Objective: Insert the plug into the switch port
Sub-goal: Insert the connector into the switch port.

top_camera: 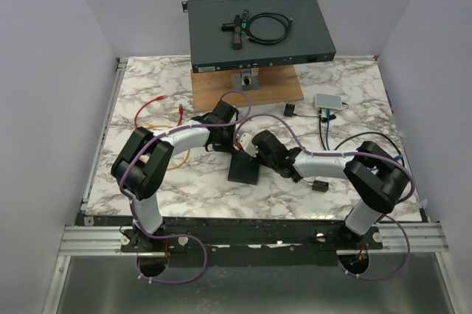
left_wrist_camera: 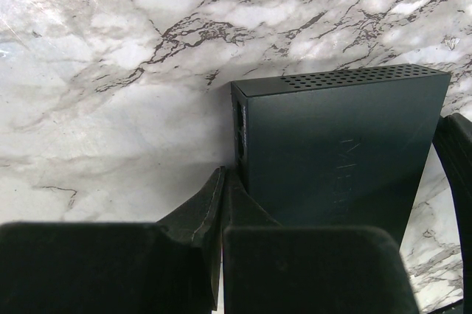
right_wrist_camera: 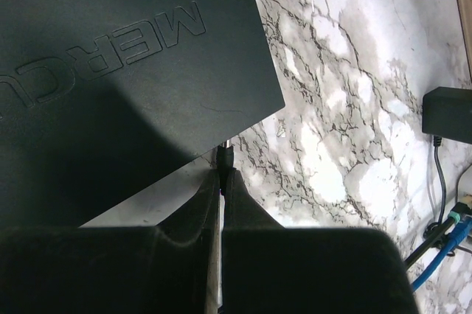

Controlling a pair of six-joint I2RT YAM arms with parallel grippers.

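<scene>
right wrist only: small metal-tipped plug [right_wrist_camera: 224, 155] pinched in right gripper [right_wrist_camera: 223, 175] | left gripper [left_wrist_camera: 223, 178] clenched empty, low beside flat black switch box [left_wrist_camera: 339, 152]

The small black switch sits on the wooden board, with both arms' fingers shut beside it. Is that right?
No. The small black switch sits on the marble table, not the wooden board, per the top view. The left fingers, empty, and right fingers, seemingly pinching the plug, are shut beside it.
</scene>
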